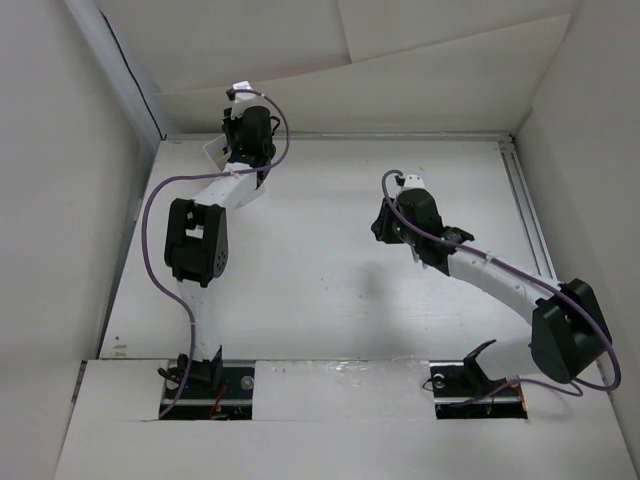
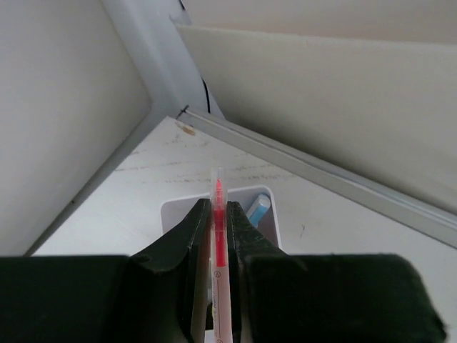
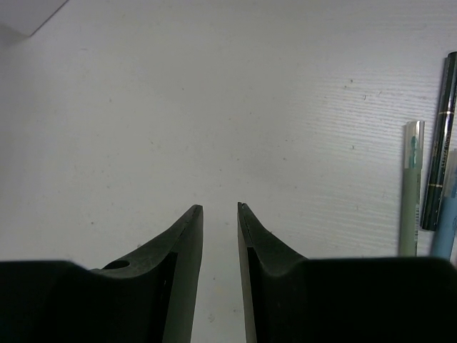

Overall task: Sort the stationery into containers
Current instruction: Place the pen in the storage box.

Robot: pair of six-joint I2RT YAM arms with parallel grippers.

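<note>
Your left gripper (image 2: 220, 205) was clamped tight on a slim red pen (image 2: 218, 184), whose clear tip poked out just past the fingertips. Right below that tip sat the white tray (image 2: 173, 211), with a light blue pen (image 2: 258, 208) lying toward its right side; which compartment it lay in, you couldn't tell. The tray was tucked into the far left corner of the table (image 2: 143, 179), near the side wall (image 2: 57, 107) and near the metal rail (image 2: 321, 171) along the back edge, so you had little room on those two sides and open tabletop only to the right. Your right gripper (image 3: 220, 207) hung over bare table with its jaws slightly apart and nothing between them. Off at the right edge of its wrist view lay a pale green pen (image 3: 411, 187), a dark pen (image 3: 437, 143) just beside it and a bluish pen (image 3: 448, 223) cut off by the frame, all clear of the fingers. Ahead and to the left, the surface ran flat up to the corner of a white object at the view's upper left edge.
</note>
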